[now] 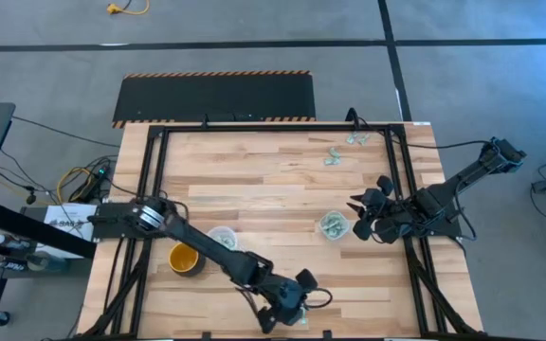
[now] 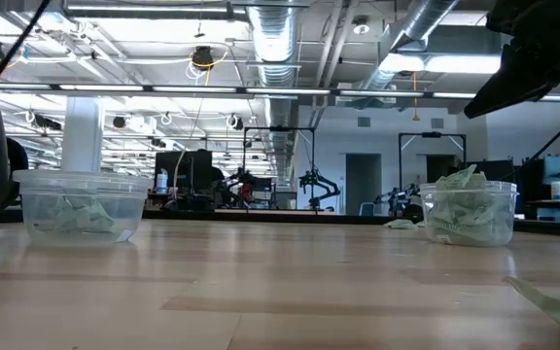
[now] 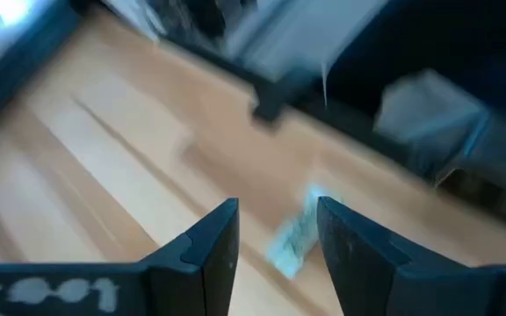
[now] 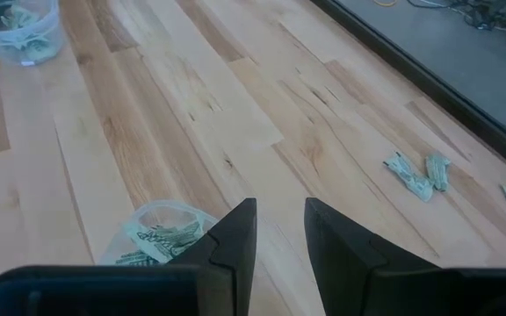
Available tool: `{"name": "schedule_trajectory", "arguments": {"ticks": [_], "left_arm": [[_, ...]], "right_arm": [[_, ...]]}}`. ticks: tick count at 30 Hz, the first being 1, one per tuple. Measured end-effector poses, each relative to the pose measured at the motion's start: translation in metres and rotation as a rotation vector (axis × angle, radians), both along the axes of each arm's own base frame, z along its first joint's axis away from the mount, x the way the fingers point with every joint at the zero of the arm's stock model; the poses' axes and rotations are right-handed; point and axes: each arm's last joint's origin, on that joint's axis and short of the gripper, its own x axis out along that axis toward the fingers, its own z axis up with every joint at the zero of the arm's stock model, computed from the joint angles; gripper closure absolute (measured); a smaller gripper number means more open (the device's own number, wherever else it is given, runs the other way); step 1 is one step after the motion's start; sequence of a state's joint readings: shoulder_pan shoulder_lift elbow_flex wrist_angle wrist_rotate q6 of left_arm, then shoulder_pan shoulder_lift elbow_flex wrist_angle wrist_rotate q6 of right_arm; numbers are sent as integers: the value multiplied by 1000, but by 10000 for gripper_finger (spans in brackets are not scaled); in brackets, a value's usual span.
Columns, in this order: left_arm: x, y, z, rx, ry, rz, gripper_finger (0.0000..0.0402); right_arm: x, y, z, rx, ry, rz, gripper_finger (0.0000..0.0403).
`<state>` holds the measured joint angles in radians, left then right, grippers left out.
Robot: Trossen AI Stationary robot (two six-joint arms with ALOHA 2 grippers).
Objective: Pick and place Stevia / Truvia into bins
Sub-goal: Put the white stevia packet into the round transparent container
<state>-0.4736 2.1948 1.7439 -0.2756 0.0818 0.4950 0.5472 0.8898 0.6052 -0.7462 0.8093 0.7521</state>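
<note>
The yellow-orange mug [image 1: 185, 258] stood at the counter's [image 1: 254, 170] left front, with the left clear cup [image 1: 222, 237] just beside it, holding sachets. The left claw [image 1: 292, 311] hung at the front edge, fingers apart, over 1 pale green sachet [image 3: 292, 241] lying between them on the wood, not gripped. The right clear cup [image 1: 334, 225] held a heap of sachets. The right claw [image 1: 362, 216] hovered just beside that cup, fingers slightly apart and empty. 4 loose sachets [image 4: 418, 173] lay near the far right corner. Risk: the flat sachet sat near the edge; closing too high could nudge it off the counter.
</note>
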Motion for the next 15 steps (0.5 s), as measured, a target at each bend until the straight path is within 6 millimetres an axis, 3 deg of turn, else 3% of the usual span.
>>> {"name": "schedule_trajectory", "arguments": {"ticks": [9, 15], "left_arm": [[18, -8, -43, 137, 154, -37, 257], [24, -11, -56, 193, 215, -61, 258]], "right_arm": [[1, 1, 1, 11, -16, 0, 310], [2, 1, 2, 18, -28, 1, 310]]}}
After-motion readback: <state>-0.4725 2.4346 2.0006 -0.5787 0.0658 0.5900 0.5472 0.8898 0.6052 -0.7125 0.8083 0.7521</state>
